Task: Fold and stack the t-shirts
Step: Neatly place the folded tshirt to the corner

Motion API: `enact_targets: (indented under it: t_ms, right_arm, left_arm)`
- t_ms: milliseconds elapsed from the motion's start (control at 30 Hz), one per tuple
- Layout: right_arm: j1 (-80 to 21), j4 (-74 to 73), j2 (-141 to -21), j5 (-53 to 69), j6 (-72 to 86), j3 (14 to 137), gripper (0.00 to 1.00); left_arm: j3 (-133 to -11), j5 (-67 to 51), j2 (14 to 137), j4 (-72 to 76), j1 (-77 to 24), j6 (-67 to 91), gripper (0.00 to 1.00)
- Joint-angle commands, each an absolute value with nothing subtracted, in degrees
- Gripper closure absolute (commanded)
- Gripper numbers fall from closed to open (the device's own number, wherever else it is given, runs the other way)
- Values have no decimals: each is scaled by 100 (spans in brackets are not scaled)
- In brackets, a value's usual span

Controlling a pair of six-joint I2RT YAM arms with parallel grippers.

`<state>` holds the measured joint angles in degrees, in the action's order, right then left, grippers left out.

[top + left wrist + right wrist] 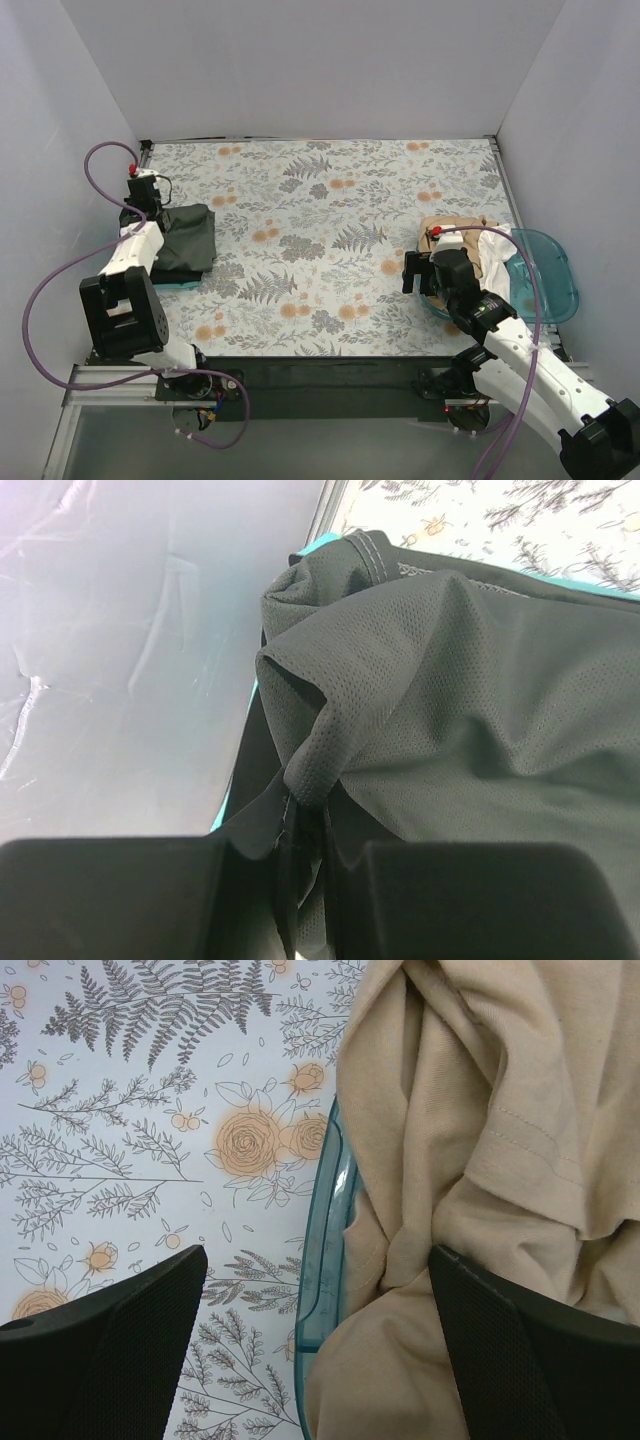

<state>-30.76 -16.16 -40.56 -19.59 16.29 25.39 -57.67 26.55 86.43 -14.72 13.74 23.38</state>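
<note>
Left gripper (pixel 305 855): pressed together on a fold of the dark grey t-shirt (pixel 470 680), which is drawn down into the narrow gap between the fingers (pixel 110 900)
Dark grey t-shirt: laid folded at the far left of the counter (pixel 320 200), close to the left wall; its mesh weave and a stitched hem are shown in the left wrist view
Black t-shirt (pixel 258 800): seen as a dark flap under the grey fold, on the side next to the wall; whether it is also caught in the gripper cannot be told
Teal layer (pixel 182 284): shown as a thin strip under the near edge of the dark pile
Right gripper (pixel 318 1255): spread wide, with nothing held; it is poised above the rim of the teal tub (pixel 312 1300), one finger over the counter and the other over cloth
Tan t-shirt (pixel 480 1110): bunched in the tub and draped over its rim towards the counter
White t-shirt (pixel 500 262): heaped just beside the tan one in the tub, partly hidden by the right arm
Teal tub: set at the right edge of the counter, near the right wall
Grippers: kept well apart, one at each side of the counter
</note>
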Motion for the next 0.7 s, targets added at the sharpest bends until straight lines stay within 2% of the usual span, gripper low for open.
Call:
enact_targets:
  t_ms: [0,233,367,467,500,533,567,667]
  right_arm:
    - [-3041,-1468,-4069,-2171,1617,2505,2]
    - [-3041,-1477,-4122,-2188,1608,2487,2]
    - [-3041,-1468,-4140,-2197,1608,2496,2]
    - [-3041,-1468,-4140,-2189,1626,2487,2]
    - [-3032,-1476,-4131,-2197,1626,2487,2]
    - [-3041,-1477,-4122,-2197,1617,2487,2]
    - [-3041,-1477,-4113,-2206,1617,2487,2]
    - [-3032,-1468,-4104,-2224,1617,2496,2]
  left_arm:
    - [-5652,2926,8674,-880,1529,2277,96]
    - [-5660,3366,9052,-501,1644,2452,94]
    - [-5748,3585,9342,-519,1652,2654,83]
    - [-5853,4007,9501,-431,1661,2900,67]
    - [-5975,4164,9544,-457,1679,2961,50]
    - [-6046,4183,9588,-579,1679,3197,28]
    - [-6125,4149,9598,-676,1679,3356,12]
    - [-6354,3851,9458,-975,1679,4006,12]
